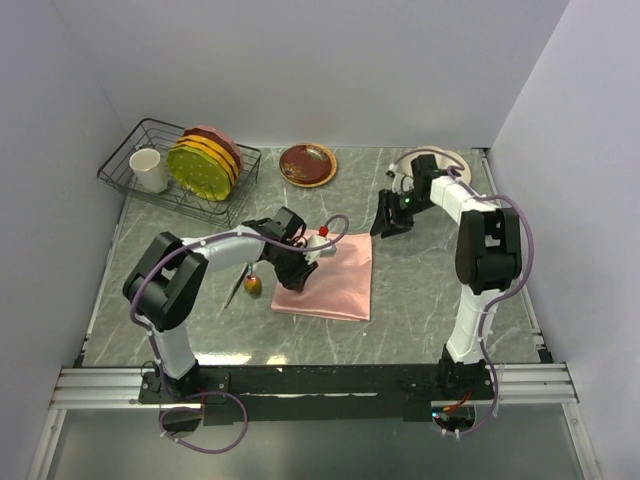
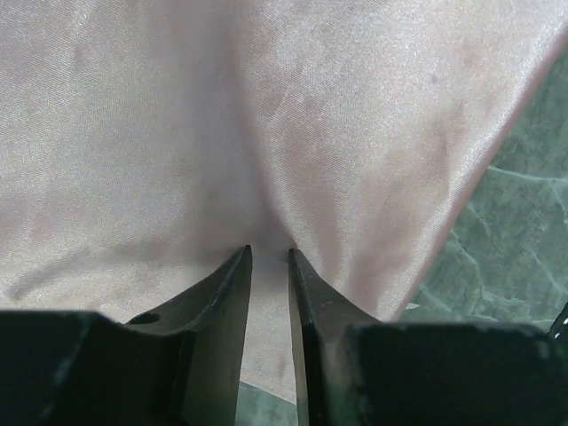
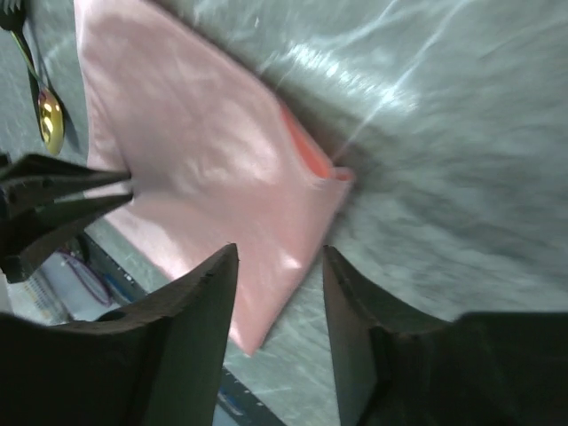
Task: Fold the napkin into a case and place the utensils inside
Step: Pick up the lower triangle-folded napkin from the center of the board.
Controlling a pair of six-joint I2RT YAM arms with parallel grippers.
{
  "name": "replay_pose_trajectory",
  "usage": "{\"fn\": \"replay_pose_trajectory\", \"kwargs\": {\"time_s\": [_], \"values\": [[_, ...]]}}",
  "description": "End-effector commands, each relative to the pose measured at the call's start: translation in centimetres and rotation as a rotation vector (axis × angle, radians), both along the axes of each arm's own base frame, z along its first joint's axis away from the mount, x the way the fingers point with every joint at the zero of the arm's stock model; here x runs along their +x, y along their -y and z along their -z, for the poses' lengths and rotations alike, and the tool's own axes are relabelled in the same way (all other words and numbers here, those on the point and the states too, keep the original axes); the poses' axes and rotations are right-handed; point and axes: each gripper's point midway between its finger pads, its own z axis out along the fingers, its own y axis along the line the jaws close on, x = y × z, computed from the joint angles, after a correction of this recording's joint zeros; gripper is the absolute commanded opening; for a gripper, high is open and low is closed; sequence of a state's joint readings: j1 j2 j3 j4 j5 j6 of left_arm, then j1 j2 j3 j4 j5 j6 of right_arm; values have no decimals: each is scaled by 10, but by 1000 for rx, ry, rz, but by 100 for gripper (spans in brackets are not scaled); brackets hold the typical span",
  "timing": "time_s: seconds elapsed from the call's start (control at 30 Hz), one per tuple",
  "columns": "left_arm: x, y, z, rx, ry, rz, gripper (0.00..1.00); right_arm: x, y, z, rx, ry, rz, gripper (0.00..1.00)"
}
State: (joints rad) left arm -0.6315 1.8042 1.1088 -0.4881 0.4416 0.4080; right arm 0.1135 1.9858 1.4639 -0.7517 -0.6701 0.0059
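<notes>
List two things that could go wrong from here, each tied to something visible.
1. The left gripper is part open over only a small pucker of the shiny napkin; the cloth may slip free when pulled.
2. The spoon lies just off the napkin on the left arm's side; dragging the cloth could knock it away.

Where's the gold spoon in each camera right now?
Top external: spoon lies left of the napkin, beside the left gripper.
Left wrist: not in view.
Right wrist: spoon at the left edge, beyond the napkin.
Shared landmark: the left gripper, jaws part open over the napkin.
</notes>
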Motion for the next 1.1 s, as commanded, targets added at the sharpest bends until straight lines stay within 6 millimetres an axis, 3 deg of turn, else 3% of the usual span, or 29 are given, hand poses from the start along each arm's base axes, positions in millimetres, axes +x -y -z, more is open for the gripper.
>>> {"fn": "replay_pose_trajectory", "kwargs": {"time_s": [0.0,0.1,0.23,0.43,0.53,0.9,1.07], "values": [[-1,-11,1,30,22,14,31,18,16,-7,-25,63,-51,56],[12,-4,-11,-20,32,-8,36,29,14,-3,-23,69,-72,60],[27,14,-46,-133,34,-15,48,38,7,8,23,23,-80,65],[38,24,-73,-202,38,-45,55,30,-4,20,102,-62,-81,71],[47,21,-76,-216,28,-88,55,27,-8,26,135,-87,-81,69],[77,4,-73,-223,8,-207,55,20,-19,37,172,-133,-112,50],[76,0,-70,-235,-30,-244,53,24,-19,30,171,-79,-135,23]]}}
